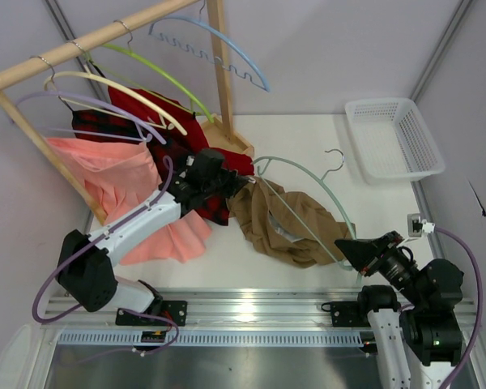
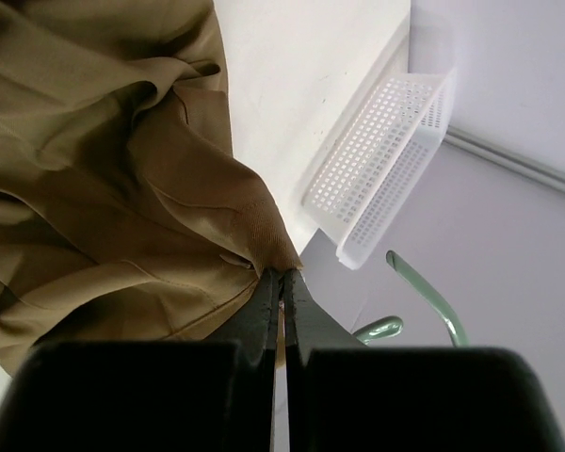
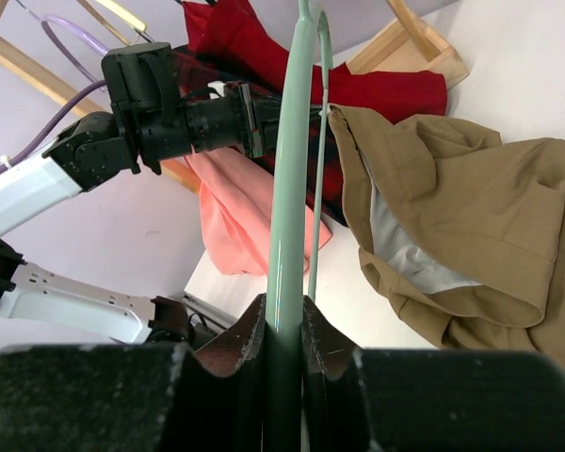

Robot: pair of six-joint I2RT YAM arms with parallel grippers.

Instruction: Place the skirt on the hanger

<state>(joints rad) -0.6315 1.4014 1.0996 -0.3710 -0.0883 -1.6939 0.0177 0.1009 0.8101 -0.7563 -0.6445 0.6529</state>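
Note:
The tan skirt (image 1: 285, 224) lies crumpled on the white table, with its left corner lifted. My left gripper (image 1: 245, 183) is shut on that waistband corner (image 2: 268, 252). The sage-green hanger (image 1: 314, 185) arches over the skirt, its silver hook (image 1: 337, 160) pointing toward the basket. My right gripper (image 1: 348, 247) is shut on the hanger's right end, and the bar (image 3: 288, 207) runs out from between the jaws. The skirt's pale lining (image 3: 400, 254) shows in the right wrist view. Part of the hanger (image 2: 433, 297) shows in the left wrist view.
A wooden rack (image 1: 89, 36) at back left holds several hangers, a red-and-black plaid skirt (image 1: 158, 134) and a salmon-pink skirt (image 1: 121, 182). A white basket (image 1: 393, 138) stands at back right. The table's metal front rail (image 1: 251, 308) runs between the arm bases.

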